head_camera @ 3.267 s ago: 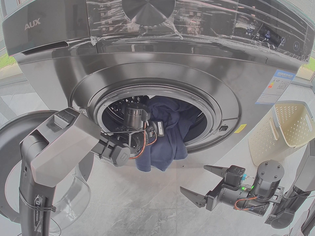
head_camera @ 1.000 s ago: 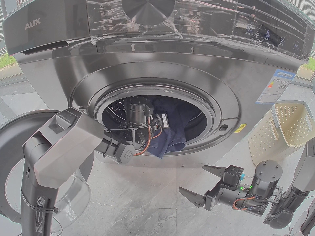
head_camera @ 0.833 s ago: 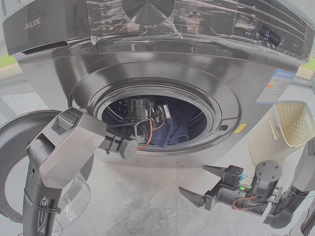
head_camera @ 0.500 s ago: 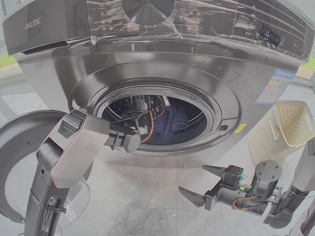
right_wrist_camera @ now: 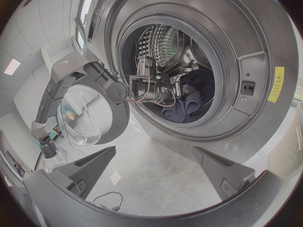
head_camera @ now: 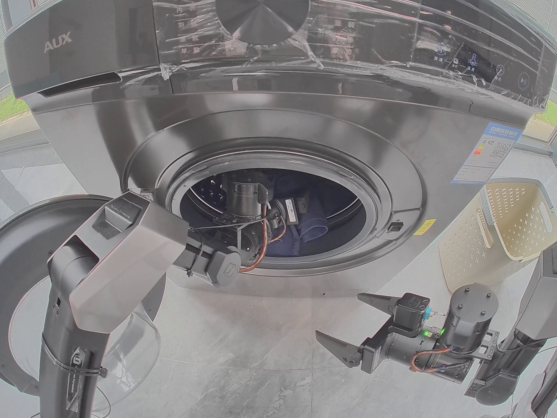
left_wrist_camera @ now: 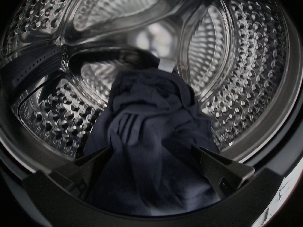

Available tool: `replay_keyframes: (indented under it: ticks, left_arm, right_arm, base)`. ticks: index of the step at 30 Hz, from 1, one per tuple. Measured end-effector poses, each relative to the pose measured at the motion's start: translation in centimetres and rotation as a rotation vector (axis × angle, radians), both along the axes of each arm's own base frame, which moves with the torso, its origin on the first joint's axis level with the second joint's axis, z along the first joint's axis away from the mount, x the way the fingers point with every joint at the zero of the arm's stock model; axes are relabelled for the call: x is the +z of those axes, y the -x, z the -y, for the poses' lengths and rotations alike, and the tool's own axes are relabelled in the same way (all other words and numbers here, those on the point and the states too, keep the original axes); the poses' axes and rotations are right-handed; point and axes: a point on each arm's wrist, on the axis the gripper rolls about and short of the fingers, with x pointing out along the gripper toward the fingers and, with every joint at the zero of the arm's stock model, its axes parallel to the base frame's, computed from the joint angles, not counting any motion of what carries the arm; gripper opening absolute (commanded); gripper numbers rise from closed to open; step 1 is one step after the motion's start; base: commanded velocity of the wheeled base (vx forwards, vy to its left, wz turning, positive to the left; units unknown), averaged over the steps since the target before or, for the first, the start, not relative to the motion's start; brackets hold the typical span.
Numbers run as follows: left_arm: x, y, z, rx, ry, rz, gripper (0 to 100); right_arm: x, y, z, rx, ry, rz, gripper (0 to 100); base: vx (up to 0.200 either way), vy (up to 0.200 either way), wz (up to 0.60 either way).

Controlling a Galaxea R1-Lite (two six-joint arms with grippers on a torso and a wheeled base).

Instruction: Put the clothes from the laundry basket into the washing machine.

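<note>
A navy garment (left_wrist_camera: 151, 120) lies bunched on the floor of the washing machine's steel drum (left_wrist_camera: 252, 79). My left gripper (left_wrist_camera: 151, 147) is open just inside the door opening (head_camera: 394, 187), its two fingers either side of the cloth's near end. From the head view the navy garment (head_camera: 313, 227) sits wholly behind the door rim, partly hidden by my left wrist (head_camera: 246, 195). My right gripper (head_camera: 341, 316) hangs open and empty over the floor in front of the machine. The cream laundry basket (head_camera: 510, 227) stands upright at the right, with no clothes visible inside.
The round glass door (head_camera: 23, 262) stands swung open at the left, beside my left arm. Grey tiled floor (head_camera: 261, 343) spreads in front of the machine. The basket (right_wrist_camera: 290, 152) is close to my right arm.
The navy garment, earlier hanging out over the door rim, has been pushed fully into the drum. My left arm reached deeper, then drew back slightly. The right arm stayed put.
</note>
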Motion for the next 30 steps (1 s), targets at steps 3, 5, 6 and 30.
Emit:
replay_keyframes:
  ticks: [3, 5, 6, 30]
  left_arm:
    - [-0.7, 0.7, -0.1, -0.019, -0.036, -0.05, 100]
    - [-1.0, 0.9, -0.2, -0.021, -0.051, -0.066, 100]
    - [-1.0, 0.9, -0.2, -0.021, -0.055, -0.07, 0]
    - [3.1, -2.6, 1.0, 0.053, 0.107, 0.16, 0]
  right_arm:
    - [-0.1, 0.0, 0.0, 0.0, 0.002, -0.002, 100]
    - [-0.1, 0.0, 0.0, 0.0, 0.002, -0.002, 100]
    - [-0.1, 0.0, 0.0, 0.0, 0.002, -0.002, 100]
    - [-0.2, -0.1, -0.1, 0.0, 0.004, -0.004, 100]
  base:
    - [0.0, 0.0, 0.0]
    - [0.0, 0.0, 0.0]
    - [0.0, 0.0, 0.0]
    - [0.0, 0.0, 0.0]
